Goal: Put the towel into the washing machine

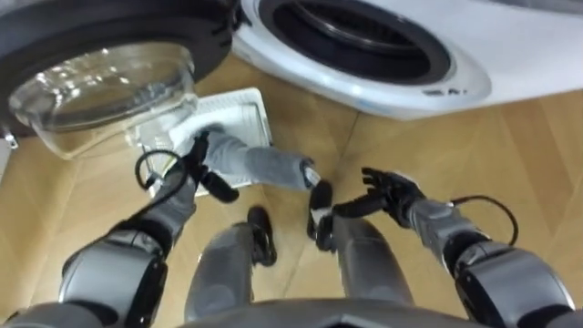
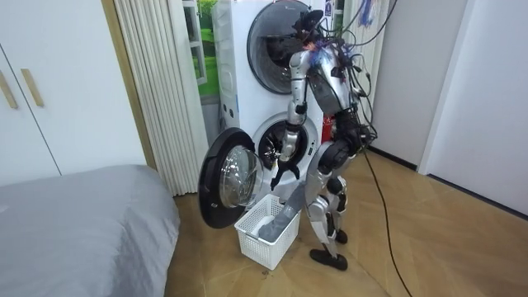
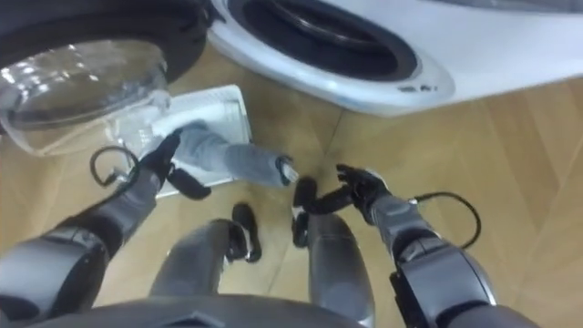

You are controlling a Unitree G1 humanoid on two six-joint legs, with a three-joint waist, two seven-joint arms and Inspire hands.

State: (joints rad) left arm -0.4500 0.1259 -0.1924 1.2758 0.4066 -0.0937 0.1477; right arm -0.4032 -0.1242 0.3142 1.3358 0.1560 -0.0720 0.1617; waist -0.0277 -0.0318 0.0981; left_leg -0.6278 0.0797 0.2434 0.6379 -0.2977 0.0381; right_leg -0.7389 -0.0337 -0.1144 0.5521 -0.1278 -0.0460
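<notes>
A grey towel (image 1: 264,164) lies in the white basket (image 1: 244,102) on the floor and hangs over its near rim. The basket (image 2: 260,243) stands beside the front-loading washing machine (image 1: 364,41), whose round door (image 1: 100,82) is swung open to my left. My left hand (image 1: 193,162) hovers just over the towel's far end with its fingers loosely spread, gripping nothing. My right hand (image 1: 390,191) is held open to the right, above the wooden floor and away from the towel. In the room view I stand upright facing the drum opening (image 2: 272,144), left hand (image 2: 285,173) above the basket.
A second machine (image 2: 276,37) is stacked on the washing machine. A grey bed (image 2: 74,223) fills the room view's left, with a pleated curtain (image 2: 157,82) behind it. Bare wooden floor (image 1: 528,137) lies to my right.
</notes>
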